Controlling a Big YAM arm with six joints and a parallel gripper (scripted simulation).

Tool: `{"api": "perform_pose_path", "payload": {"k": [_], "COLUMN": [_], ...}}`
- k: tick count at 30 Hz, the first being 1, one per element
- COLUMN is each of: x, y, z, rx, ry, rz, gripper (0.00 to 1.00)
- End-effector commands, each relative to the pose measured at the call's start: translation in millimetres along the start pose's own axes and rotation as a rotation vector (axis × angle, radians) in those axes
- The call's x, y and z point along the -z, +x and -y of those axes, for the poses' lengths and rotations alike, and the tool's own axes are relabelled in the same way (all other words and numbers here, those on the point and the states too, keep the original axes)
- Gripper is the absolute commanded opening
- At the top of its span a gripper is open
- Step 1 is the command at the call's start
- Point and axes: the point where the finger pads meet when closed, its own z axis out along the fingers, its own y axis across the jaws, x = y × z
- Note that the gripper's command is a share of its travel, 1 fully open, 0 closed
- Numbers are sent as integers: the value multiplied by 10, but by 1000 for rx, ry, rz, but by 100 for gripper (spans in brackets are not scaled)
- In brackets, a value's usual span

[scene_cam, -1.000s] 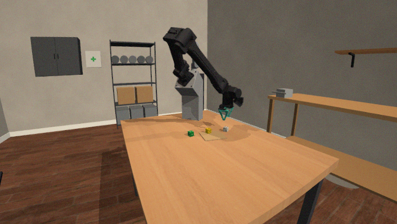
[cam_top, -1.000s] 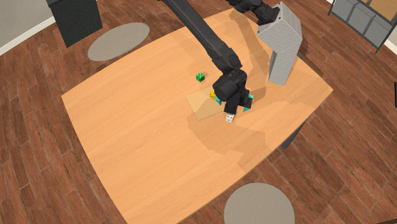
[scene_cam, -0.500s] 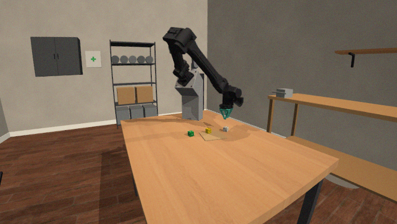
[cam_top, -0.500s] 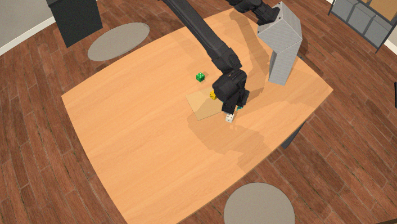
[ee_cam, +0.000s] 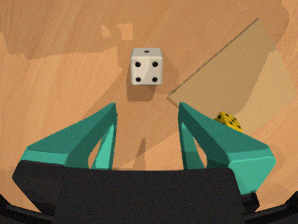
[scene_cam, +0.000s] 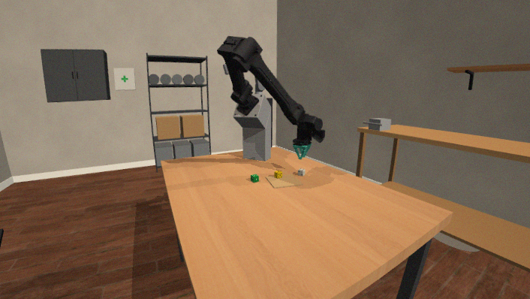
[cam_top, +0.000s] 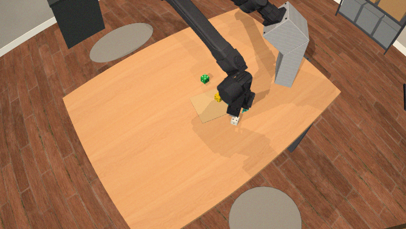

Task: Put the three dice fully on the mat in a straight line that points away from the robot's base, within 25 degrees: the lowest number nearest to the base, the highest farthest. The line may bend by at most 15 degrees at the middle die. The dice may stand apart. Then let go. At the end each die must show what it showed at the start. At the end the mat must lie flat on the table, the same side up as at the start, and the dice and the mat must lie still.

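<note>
Four black pips mark the upper face of the white die [cam_top: 234, 121] [scene_cam: 301, 172] [ee_cam: 146, 67], a smooth cube at upper centre of the wrist view, off the mat [cam_top: 211, 107] [scene_cam: 282, 182] [ee_cam: 235, 70]. The gripper [cam_top: 236, 111] [scene_cam: 300, 158] [ee_cam: 147, 110] hovers above, its tapered teal fingers moderately apart around nothing, probably to line up a grasp. The yellow die [cam_top: 218, 98] [scene_cam: 278, 174] [ee_cam: 229, 121] sits on the thin tan mat, likely as the line's near end; the green die [cam_top: 205, 78] [scene_cam: 254, 178] lies off it, left of centre in the exterior view.

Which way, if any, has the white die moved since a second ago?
No. In the top view, the white die sits in the same spot relative to the mat's corners, just off it.
</note>
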Motion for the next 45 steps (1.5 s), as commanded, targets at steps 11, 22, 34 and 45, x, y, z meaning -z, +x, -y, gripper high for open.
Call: {"api": "perform_pose_path", "payload": {"k": [11,22,34,45], "x": [-5,-100,-229,-369], "y": [-1,0,-7,-11], "z": [20,6,4,2], "rx": [-10,-3,-4,-4], "ry": [1,0,0,0], "rz": [-2,-5,-4,-3], "gripper": [45,45,45,45]}}
